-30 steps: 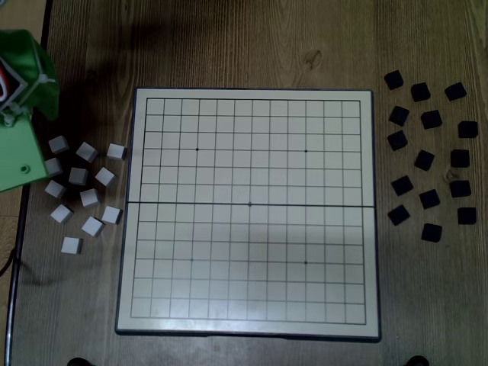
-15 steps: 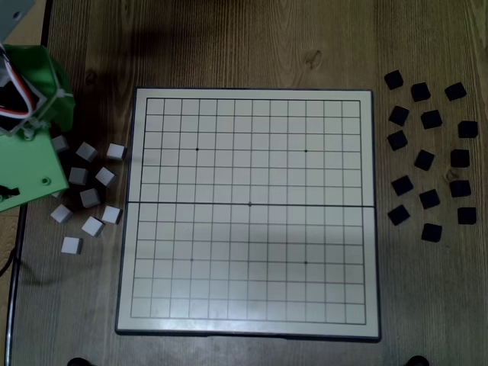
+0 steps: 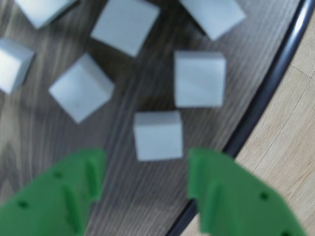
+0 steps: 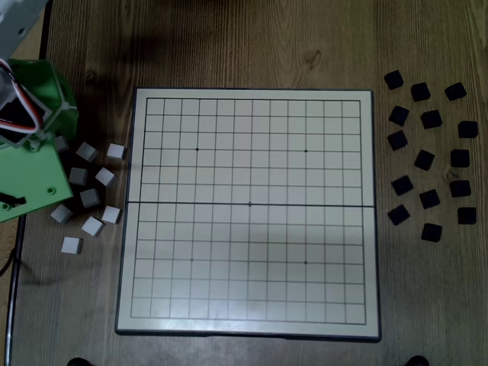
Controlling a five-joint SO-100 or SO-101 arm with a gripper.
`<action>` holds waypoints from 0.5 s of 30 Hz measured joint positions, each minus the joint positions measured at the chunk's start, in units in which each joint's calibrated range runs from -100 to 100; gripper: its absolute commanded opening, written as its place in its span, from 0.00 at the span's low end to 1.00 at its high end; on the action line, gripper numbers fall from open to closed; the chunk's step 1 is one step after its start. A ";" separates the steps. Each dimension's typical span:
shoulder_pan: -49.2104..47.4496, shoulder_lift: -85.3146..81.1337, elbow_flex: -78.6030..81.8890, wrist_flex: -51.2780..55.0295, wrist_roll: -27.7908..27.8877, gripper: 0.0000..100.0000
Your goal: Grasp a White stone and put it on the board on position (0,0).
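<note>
In the wrist view my green gripper [image 3: 146, 160] is open, its two fingers [image 3: 74, 191] coming up from the bottom edge. One White stone [image 3: 158, 135] lies on the wooden table just ahead of the gap between the fingertips, untouched. Several more white stones [image 3: 199, 78] lie scattered beyond it. In the fixed view the green arm [image 4: 30, 164] hangs over the left part of the white stone cluster [image 4: 92, 226] and hides the fingers. The board [image 4: 320, 290] lies in the middle with nothing on it. Position (0,0) [image 4: 250, 204] is the bare dotted crossing on the dark middle line.
Several small black blocks [image 4: 431, 120] are scattered right of the board. A dark rounded table rim [image 3: 266, 98] runs close to the right of the nearest stones, with light flooring beyond it. In the fixed view this rim [image 4: 17, 252] is at the far left.
The green arm has moved rightward and down over the white stone cluster, covering more of its left stones. The stones and the board have not moved.
</note>
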 measured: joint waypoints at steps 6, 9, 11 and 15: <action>0.00 0.00 1.88 -2.06 0.00 0.14; 0.00 0.00 2.32 -2.78 0.00 0.14; 0.00 0.00 2.32 -3.09 0.00 0.14; 0.00 0.00 2.86 -3.97 0.00 0.14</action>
